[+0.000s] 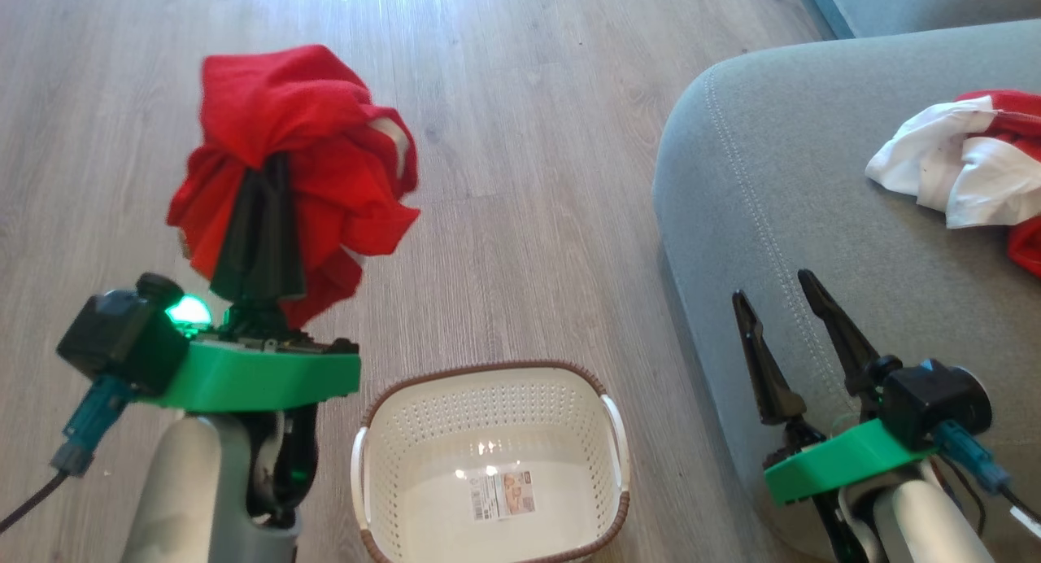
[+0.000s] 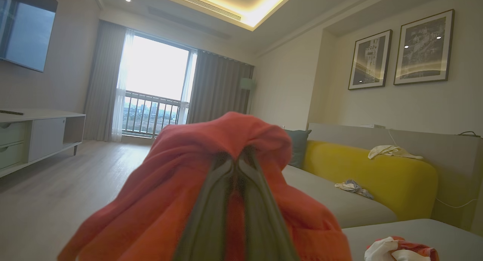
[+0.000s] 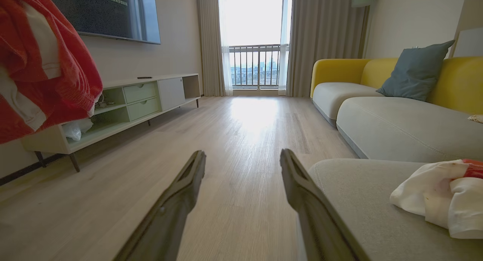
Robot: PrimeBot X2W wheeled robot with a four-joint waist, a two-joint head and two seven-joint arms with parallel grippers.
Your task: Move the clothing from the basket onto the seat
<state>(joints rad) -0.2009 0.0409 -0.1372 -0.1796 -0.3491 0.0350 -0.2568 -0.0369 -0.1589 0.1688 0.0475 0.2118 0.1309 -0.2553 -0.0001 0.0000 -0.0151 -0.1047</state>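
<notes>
The small cream plastic basket with perforated sides and a brown woven-look rim (image 1: 488, 400) is standing empty on the pale wood-plank floor (image 1: 529, 140) right in front of the robot, with nothing but a label sticker (image 1: 504, 495) showing on its bottom; further off to the right, a crumpled red-and-white garment (image 1: 960, 164) is still lying on the big grey-green upholstered seat cushion (image 1: 773, 181); so I am judging the job barely begun, with no piece delivered yet. One piece, a soft bright red garment (image 1: 325, 132) with a little pale cloth showing in its folds, is hanging in the air over the floor, left of the basket and well apart from the seat; the left pincer (image 1: 276, 168) is pinching it with fingers pressed together, the cloth bunching around the tips; the right pincer (image 1: 773, 286) is standing wide open by the seat's near edge, holding nothing.
</notes>
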